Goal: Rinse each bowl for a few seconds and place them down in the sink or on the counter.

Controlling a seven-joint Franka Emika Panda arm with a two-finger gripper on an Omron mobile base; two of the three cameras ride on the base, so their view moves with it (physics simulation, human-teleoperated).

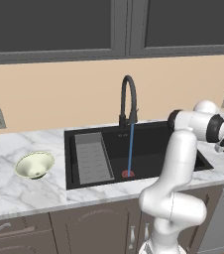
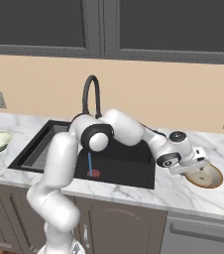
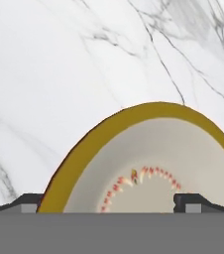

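the gripper [image 2: 196,166] hangs with its jaws spread wide and empty just above the beige bowl [image 2: 205,176], which sits on the counter [image 2: 181,194] right of the sink [image 1: 148,149]. this looks like the reach for 1 of the 2 bowls — the cream-green bowl [image 1: 34,164] waits on the left. water runs from the faucet [image 1: 128,101]. next: lower, straddle the rim, close. no writing is readable — just a red dotted pattern inside the bowl.

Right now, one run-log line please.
gripper: open, over beige bowl | bowl: on counter right of sink | faucet: running
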